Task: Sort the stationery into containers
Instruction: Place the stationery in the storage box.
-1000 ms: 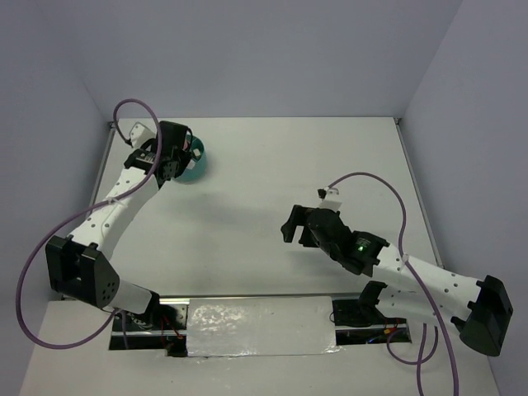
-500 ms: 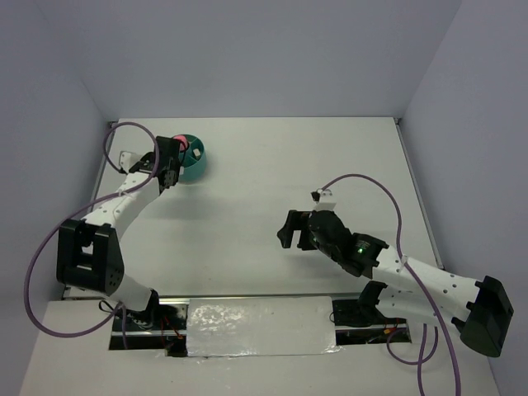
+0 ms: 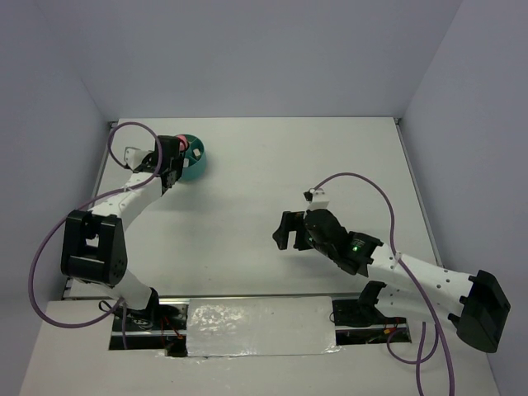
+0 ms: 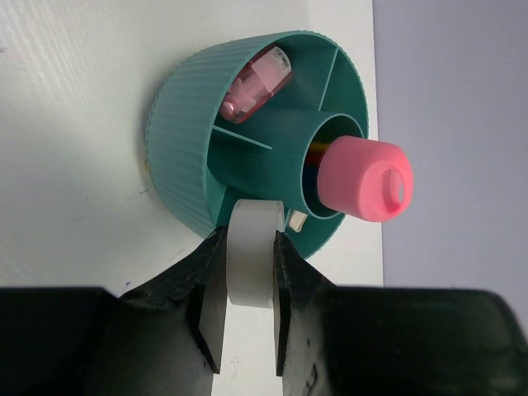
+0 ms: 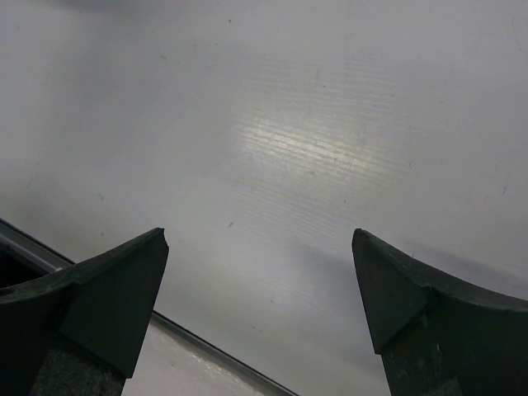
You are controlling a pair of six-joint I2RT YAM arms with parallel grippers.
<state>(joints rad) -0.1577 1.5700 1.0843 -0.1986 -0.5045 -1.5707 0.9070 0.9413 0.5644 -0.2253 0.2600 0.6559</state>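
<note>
The round teal container (image 4: pixel 186 140) stands at the table's far left (image 3: pixel 196 168). A pink stubby stick (image 4: pixel 367 180) sticks up out of its central well. A pink-tinted clear item (image 4: pixel 257 82) lies in one outer compartment. My left gripper (image 4: pixel 250 239) is shut on the white tape ring (image 4: pixel 250 264), over the container's rim, and in the top view it sits against the container's left side (image 3: pixel 169 165). My right gripper (image 3: pixel 285 232) hovers open over bare table right of centre, with nothing between its fingers (image 5: pixel 258 239). The green pen and light-blue stick are out of view.
A small white piece (image 4: pixel 295 220) lies in the container's near compartment. Grey walls close in the white table (image 3: pixel 272 173) at the back and on both sides. A shiny strip (image 3: pixel 256 318) runs along the near edge between the arm bases.
The left gripper has come down to the container's left side, uncovering the pink stick, with the tape ring still in its jaws. The right gripper has drifted slightly left.
</note>
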